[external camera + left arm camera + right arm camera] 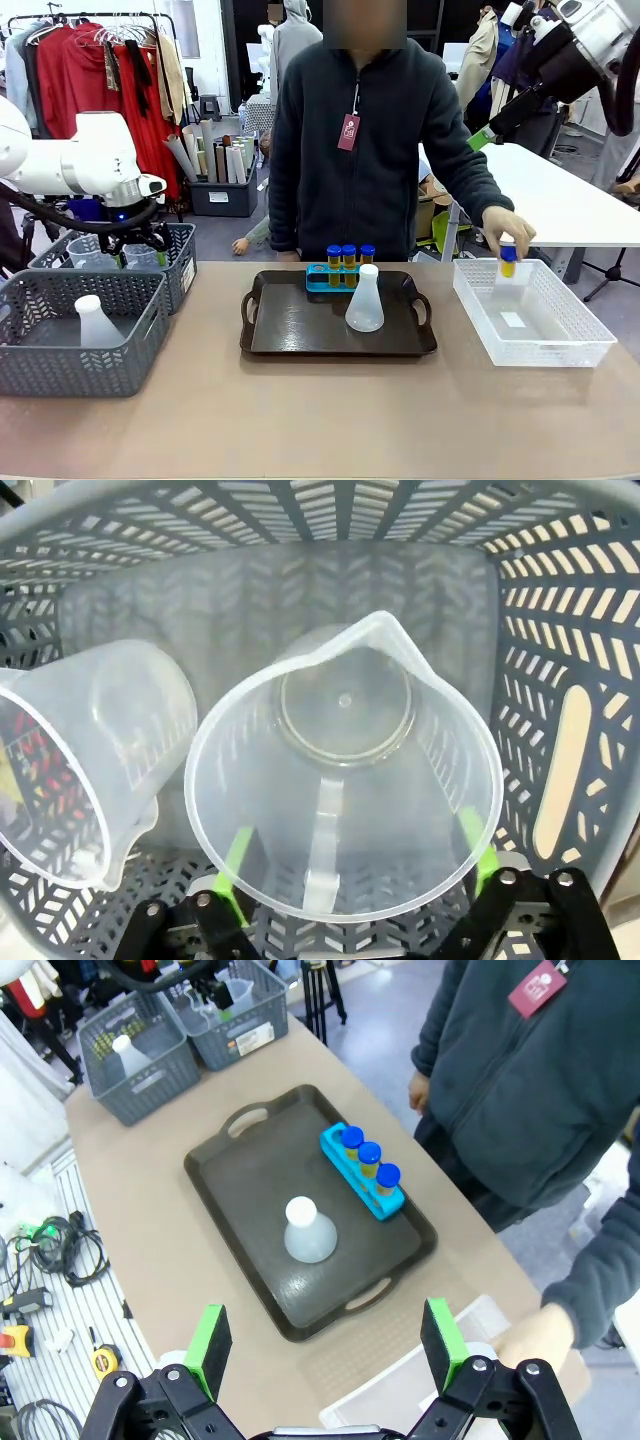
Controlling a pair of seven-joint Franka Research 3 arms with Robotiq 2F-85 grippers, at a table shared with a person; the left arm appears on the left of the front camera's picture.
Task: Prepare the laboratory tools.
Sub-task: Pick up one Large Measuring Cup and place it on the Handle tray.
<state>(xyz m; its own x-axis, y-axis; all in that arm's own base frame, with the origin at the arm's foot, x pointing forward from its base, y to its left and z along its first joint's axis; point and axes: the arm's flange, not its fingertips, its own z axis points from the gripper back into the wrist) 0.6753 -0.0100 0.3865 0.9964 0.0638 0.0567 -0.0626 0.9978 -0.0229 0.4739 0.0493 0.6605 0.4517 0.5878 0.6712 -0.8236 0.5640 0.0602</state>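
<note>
Left gripper [355, 855] straddling the measuring beaker [340, 780], no squeeze yet

Fingers [232, 870] sit wide apart either side of it; it stands upright in the grey basket [560, 680], mouth pointing back along them. Right gripper [325, 1345], also spread and empty, is much farther off.

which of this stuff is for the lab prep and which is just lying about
Job: blue rack, three capped tubes, conical flask, tube in the person's hand, measuring beaker, second flask, black tray, grey baskets, white crate.
Lying about: hanging clothes.
</note>
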